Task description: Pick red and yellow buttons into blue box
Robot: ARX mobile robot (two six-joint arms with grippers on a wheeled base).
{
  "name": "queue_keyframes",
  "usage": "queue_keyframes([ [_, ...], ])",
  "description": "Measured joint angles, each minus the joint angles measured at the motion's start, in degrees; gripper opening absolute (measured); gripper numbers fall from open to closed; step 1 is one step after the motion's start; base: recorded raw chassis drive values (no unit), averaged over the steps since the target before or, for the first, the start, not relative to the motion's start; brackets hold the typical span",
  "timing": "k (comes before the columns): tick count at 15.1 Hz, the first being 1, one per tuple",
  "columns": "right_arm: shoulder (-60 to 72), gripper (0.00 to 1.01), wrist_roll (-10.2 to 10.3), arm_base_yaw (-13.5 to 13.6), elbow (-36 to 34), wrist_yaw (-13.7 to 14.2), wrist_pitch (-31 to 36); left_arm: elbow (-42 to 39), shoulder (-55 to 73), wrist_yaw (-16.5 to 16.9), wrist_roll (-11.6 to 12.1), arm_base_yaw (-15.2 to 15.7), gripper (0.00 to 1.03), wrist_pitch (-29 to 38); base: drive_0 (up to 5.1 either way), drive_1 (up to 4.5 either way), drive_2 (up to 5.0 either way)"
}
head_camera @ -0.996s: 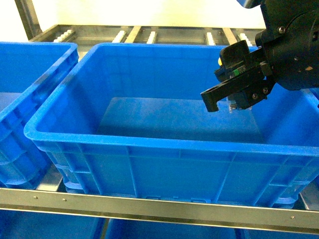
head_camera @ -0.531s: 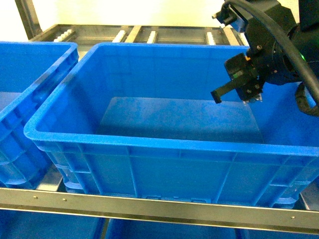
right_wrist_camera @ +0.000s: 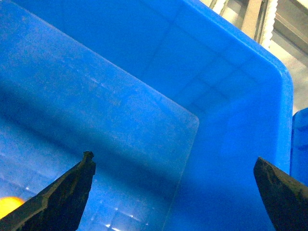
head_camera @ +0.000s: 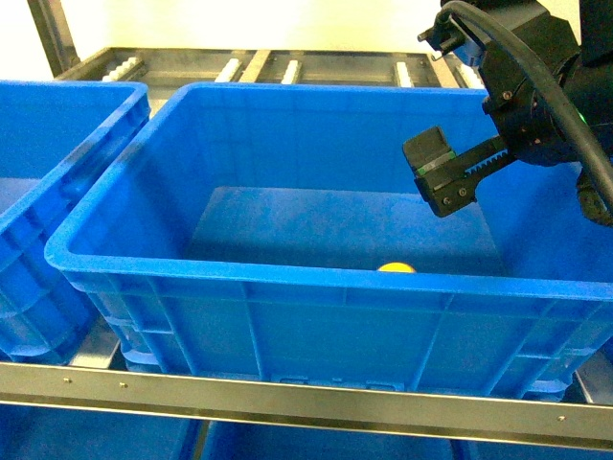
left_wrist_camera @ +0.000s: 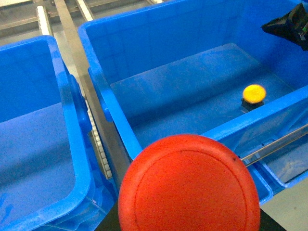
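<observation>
The yellow button [head_camera: 396, 267] lies on the floor of the blue box [head_camera: 287, 273], close to the front wall; it also shows in the left wrist view as the yellow button [left_wrist_camera: 253, 93]. My right gripper [head_camera: 436, 177] hangs above it inside the box, open and with nothing between its fingers [right_wrist_camera: 62, 192]. The red button [left_wrist_camera: 188, 185] fills the bottom of the left wrist view, cap toward the camera. My left gripper [left_wrist_camera: 188, 214] is shut on it, the fingers hidden behind the cap. It hovers outside the box's near corner.
A second blue crate [head_camera: 57, 192] stands against the box on the left. A metal shelf rail [head_camera: 287, 398] runs along the front, with more blue crates below. Roller tracks [head_camera: 287, 67] lie behind the box.
My right gripper carried the yellow button over the box, then opened. The button now lies on the box floor and the gripper is empty.
</observation>
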Motion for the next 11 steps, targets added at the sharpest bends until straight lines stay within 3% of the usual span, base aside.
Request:
queue_keyframes([
  [3,-0.22,0.98,0.22,0.0,-0.31,-0.04,0.24,0.0,0.0,0.0,0.0,0.0,0.23,0.0,0.0,0.0,0.0],
  [7,-21.09,0.98,3.52,2.93,-21.05,-1.53,8.0,0.0,0.0,-0.02,-0.02,0.11,0.23,0.04,0.0,0.0,0.0],
  [8,-26.47,0.98,3.52,2.51,-26.75,-1.42,8.52,0.0,0.0,-0.04,-0.02,0.11,0.23,-0.02,0.0,0.0,0.0],
  [11,-32.54,0.98,2.78,-3.32,-32.81,-4.72,11.34,0.0,0.0,-0.02,0.0,0.11,0.23,-0.02,0.0,0.0,0.0],
])
